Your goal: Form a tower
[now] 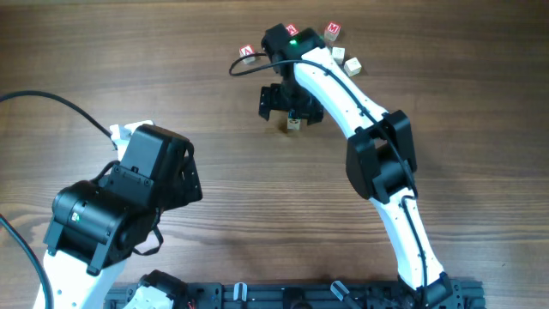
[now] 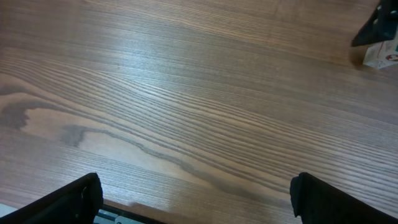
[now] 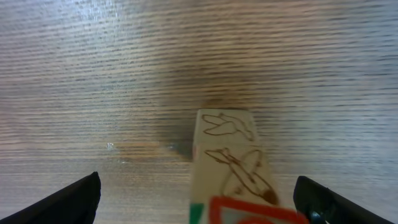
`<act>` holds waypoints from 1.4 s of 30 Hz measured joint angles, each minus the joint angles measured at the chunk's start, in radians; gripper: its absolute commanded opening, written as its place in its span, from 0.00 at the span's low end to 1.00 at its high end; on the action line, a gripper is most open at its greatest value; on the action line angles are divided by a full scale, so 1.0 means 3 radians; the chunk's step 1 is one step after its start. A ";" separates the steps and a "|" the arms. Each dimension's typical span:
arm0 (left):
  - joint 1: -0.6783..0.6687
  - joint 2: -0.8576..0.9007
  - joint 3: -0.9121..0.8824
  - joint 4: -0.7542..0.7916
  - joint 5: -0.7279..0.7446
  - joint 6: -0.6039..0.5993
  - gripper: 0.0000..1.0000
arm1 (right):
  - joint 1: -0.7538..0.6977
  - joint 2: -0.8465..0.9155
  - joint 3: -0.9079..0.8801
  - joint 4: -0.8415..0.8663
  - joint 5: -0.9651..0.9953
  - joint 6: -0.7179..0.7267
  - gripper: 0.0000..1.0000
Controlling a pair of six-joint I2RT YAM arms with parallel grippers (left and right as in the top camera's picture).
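Observation:
The tower [image 3: 227, 158] is a one-cube-wide stack of pale wooden cubes with a duck and an aeroplane drawn on the side, and a red-framed top face nearest the camera. My right gripper [image 3: 202, 208] is open above it, its dark fingers [image 3: 78, 199] wide on either side and clear of the cubes. From overhead the tower [image 1: 294, 124] peeks out just below the right gripper [image 1: 290, 103]. My left gripper [image 2: 199, 202] is open over bare wood with nothing between its fingers. The tower's base [image 2: 380, 55] shows far off in the left wrist view.
Several loose letter cubes lie behind the right arm: one red-marked [image 1: 248, 54] at the left, two red-marked [image 1: 333, 32] at the back, and two plain ones [image 1: 352, 65] to the right. The left arm [image 1: 120, 202] sits at the front left.

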 measured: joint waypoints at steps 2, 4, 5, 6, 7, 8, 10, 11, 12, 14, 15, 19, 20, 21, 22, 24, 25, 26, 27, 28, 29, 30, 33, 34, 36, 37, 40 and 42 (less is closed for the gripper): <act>0.0000 0.0000 0.0000 0.0000 0.0000 0.0000 1.00 | 0.0000 0.0024 0.0000 0.0000 0.0022 -0.0001 0.98; 0.0000 0.0000 0.0000 0.0000 0.0000 -0.0001 1.00 | -0.0003 0.0025 0.0000 0.0000 0.0051 -0.0001 0.93; 0.0000 0.0000 0.0000 0.0000 0.0000 0.0000 1.00 | -0.0003 0.0025 0.0000 0.0000 0.0074 -0.0004 0.89; 0.0000 0.0000 0.0000 0.0000 0.0000 -0.0001 1.00 | -0.0003 0.0025 0.0000 0.0000 0.0086 -0.0003 0.87; 0.0000 0.0000 0.0000 0.0000 0.0000 0.0000 1.00 | -0.0001 0.0025 0.0000 0.0000 0.0099 -0.0005 0.83; 0.0000 0.0000 0.0000 0.0000 0.0000 0.0000 1.00 | -0.0003 0.0025 0.0000 -0.0001 0.0102 -0.0024 0.80; 0.0000 0.0000 0.0000 0.0000 0.0000 -0.0001 1.00 | -0.0001 0.0027 0.0000 -0.0001 0.0112 -0.0038 0.77; 0.0000 0.0000 0.0000 0.0000 0.0000 -0.0001 1.00 | -0.0001 0.0027 0.0000 -0.0001 0.0113 -0.0039 0.75; 0.0000 0.0000 0.0000 0.0000 0.0000 -0.0001 1.00 | -0.0003 0.0027 0.0000 -0.0001 0.0114 -0.0038 0.73; 0.0000 0.0000 0.0000 0.0000 0.0000 0.0000 1.00 | -0.0003 0.0027 0.0000 -0.0001 0.0125 -0.0043 0.68; 0.0000 0.0000 0.0000 0.0000 0.0000 0.0000 1.00 | -0.0003 0.0027 0.0000 -0.0001 0.0125 -0.0041 0.66; 0.0000 0.0000 0.0000 0.0000 0.0000 0.0000 1.00 | -0.0003 0.0027 0.0000 -0.0001 0.0154 -0.0041 0.61; 0.0000 0.0000 0.0000 0.0000 0.0000 0.0000 1.00 | -0.0003 0.0027 0.0000 -0.0001 0.0161 -0.0041 0.59; 0.0000 0.0000 0.0000 0.0000 0.0000 -0.0001 1.00 | -0.0003 0.0027 0.0000 -0.0001 0.0170 -0.0041 0.59; 0.0000 0.0000 0.0000 0.0000 0.0000 -0.0001 1.00 | -0.0003 0.0027 0.0000 -0.0001 0.0178 -0.0042 0.56; 0.0000 0.0000 0.0000 0.0000 0.0000 0.0000 1.00 | -0.0003 0.0027 0.0000 -0.0001 0.0188 -0.0038 0.54; 0.0000 0.0000 0.0000 0.0000 0.0000 -0.0001 1.00 | -0.0003 0.0027 0.0000 -0.0001 0.0188 -0.0041 0.53; 0.0000 0.0000 0.0000 0.0000 0.0000 -0.0001 1.00 | -0.0003 0.0027 0.0000 -0.0001 0.0188 -0.0041 0.52; 0.0000 0.0000 0.0000 0.0000 0.0000 0.0000 1.00 | -0.0003 0.0027 0.0000 -0.0001 0.0189 -0.0041 0.51; 0.0000 0.0000 0.0000 0.0000 0.0000 0.0000 1.00 | -0.0003 0.0027 0.0000 -0.0001 0.0197 -0.0042 0.50; 0.0000 0.0000 0.0000 0.0000 0.0000 -0.0001 1.00 | -0.0001 0.0027 0.0000 -0.0001 0.0201 -0.0041 0.50; 0.0000 0.0000 0.0000 0.0000 0.0000 0.0000 1.00 | -0.0003 0.0027 0.0000 -0.0001 0.0201 -0.0042 0.48; 0.0000 0.0000 0.0000 0.0000 0.0000 -0.0001 1.00 | -0.0003 0.0027 0.0000 -0.0001 0.0202 -0.0055 0.47; 0.0000 0.0000 0.0000 0.0000 0.0000 0.0000 1.00 | -0.0003 0.0027 0.0000 -0.0001 0.0203 -0.0065 0.46; 0.0000 0.0000 0.0000 0.0000 0.0000 -0.0001 1.00 | -0.0003 0.0027 0.0000 -0.0001 0.0212 -0.0075 0.43; 0.0000 0.0000 0.0000 0.0000 0.0001 0.0000 1.00 | -0.0003 0.0027 0.0000 -0.0001 0.0214 -0.0084 0.43; 0.0000 0.0000 0.0000 0.0000 0.0000 0.0000 1.00 | -0.0003 0.0027 0.0000 -0.0001 0.0212 -0.0103 0.40; 0.0000 0.0000 0.0000 0.0000 0.0000 0.0000 1.00 | -0.0003 0.0027 0.0000 -0.0001 0.0214 -0.0106 0.38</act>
